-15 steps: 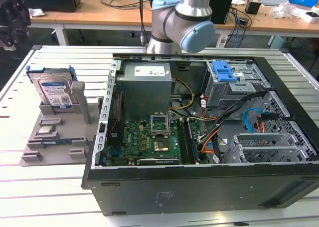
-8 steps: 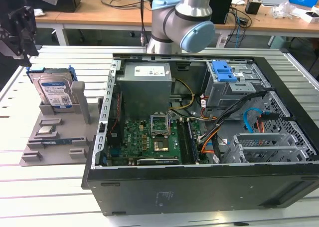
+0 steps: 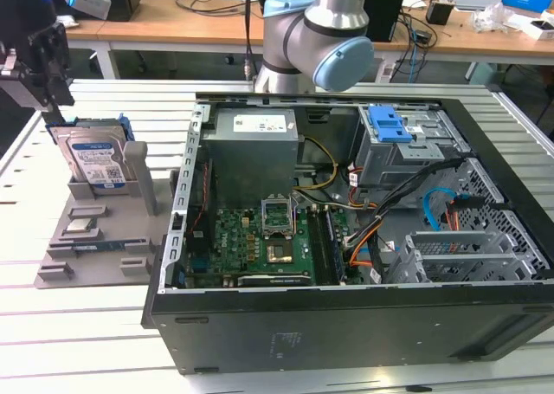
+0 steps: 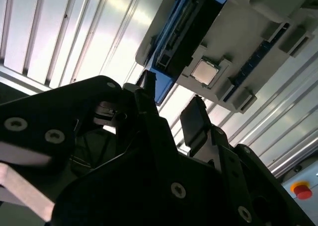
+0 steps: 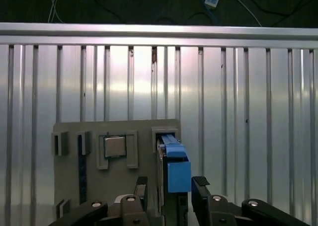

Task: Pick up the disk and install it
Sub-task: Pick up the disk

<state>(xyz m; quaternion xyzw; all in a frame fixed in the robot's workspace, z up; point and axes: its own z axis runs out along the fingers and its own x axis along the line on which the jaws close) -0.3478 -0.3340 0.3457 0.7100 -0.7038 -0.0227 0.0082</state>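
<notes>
My gripper [image 5: 170, 185] is spread apart, one finger [image 5: 141, 188] on each side of the disk [image 5: 175, 156]. The disk stands on edge in a slot of the grey holder [image 3: 82, 238], on the table [image 3: 104, 342] at the exterior view's left of the open computer case [image 3: 346, 329]. One pad looks closer to the blue carrier [image 5: 178, 174] than the other, though I can't be sure it isn't touching. To grip well, I judge I should centre over the disk, stay square to its flat faces, and close evenly on both sides.

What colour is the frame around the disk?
Blue; the disk shows it best in the first wrist view.
</notes>
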